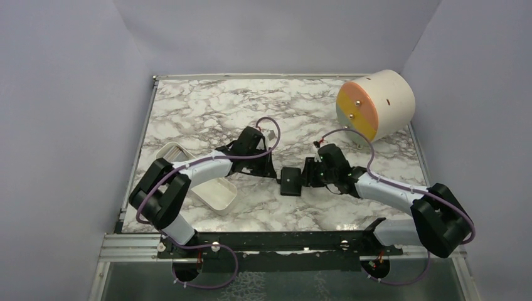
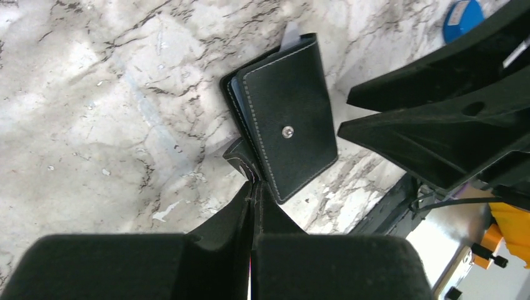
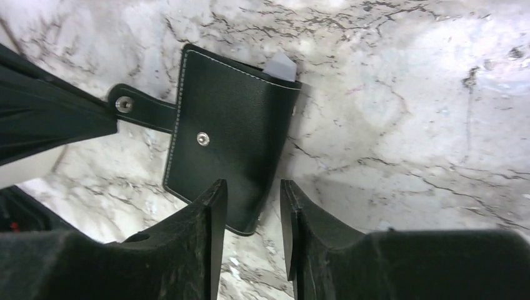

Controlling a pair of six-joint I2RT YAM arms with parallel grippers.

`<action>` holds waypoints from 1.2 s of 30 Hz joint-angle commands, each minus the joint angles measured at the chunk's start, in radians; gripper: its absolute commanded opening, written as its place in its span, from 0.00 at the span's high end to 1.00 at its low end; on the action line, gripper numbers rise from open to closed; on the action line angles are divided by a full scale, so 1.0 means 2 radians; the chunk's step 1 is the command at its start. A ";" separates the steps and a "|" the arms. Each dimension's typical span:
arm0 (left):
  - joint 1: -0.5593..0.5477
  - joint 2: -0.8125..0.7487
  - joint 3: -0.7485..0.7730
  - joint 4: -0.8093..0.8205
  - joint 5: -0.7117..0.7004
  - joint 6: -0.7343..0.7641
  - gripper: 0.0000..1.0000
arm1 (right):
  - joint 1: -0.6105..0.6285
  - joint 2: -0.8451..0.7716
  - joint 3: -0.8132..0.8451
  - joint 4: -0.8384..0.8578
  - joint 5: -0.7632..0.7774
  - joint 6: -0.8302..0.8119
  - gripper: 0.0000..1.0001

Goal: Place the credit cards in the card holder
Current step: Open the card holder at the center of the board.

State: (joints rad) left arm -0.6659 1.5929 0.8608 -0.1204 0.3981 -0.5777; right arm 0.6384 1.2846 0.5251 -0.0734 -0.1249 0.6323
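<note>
My left gripper (image 2: 252,190) is clamped tight on the card holder (image 2: 284,106) strap, centre frame; right gripper (image 3: 253,187) jaws parted astride its lower edge.

This is a robotics lab test cell, not a lived-in room. Plain pale walls (image 1: 63,94) box in a marble-patterned table (image 1: 207,100) on three sides. Along its near edge runs a bare aluminium rail (image 1: 128,246) with a black mounting plate, and two black-and-white robot arms, left arm (image 1: 188,172) and right arm (image 1: 389,188), are bolted to it, with purple cables (image 1: 216,285) looped loose. The few objects look staged: a cream drum (image 1: 386,100) with a colour-sectioned face at the far right corner, a white tray (image 1: 216,194) near the left edge, and a black card holder (image 1: 290,180) near the middle.
</note>
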 commanded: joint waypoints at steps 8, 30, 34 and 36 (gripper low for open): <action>0.000 -0.061 -0.008 0.043 0.053 -0.039 1.00 | 0.002 -0.027 0.055 -0.065 -0.017 -0.022 0.38; -0.001 -0.087 -0.014 0.060 0.056 -0.067 1.00 | 0.004 0.017 0.046 0.004 -0.058 0.023 0.37; -0.001 -0.090 -0.015 0.056 0.052 -0.063 1.00 | 0.003 0.019 0.046 -0.011 -0.034 0.022 0.44; -0.001 -0.093 -0.014 0.046 0.039 -0.055 1.00 | 0.003 0.017 0.045 -0.021 -0.021 0.018 0.48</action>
State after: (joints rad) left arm -0.6659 1.4441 0.8368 -0.0303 0.4885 -0.7052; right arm 0.6407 1.3155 0.6144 -0.0937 -0.2432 0.6765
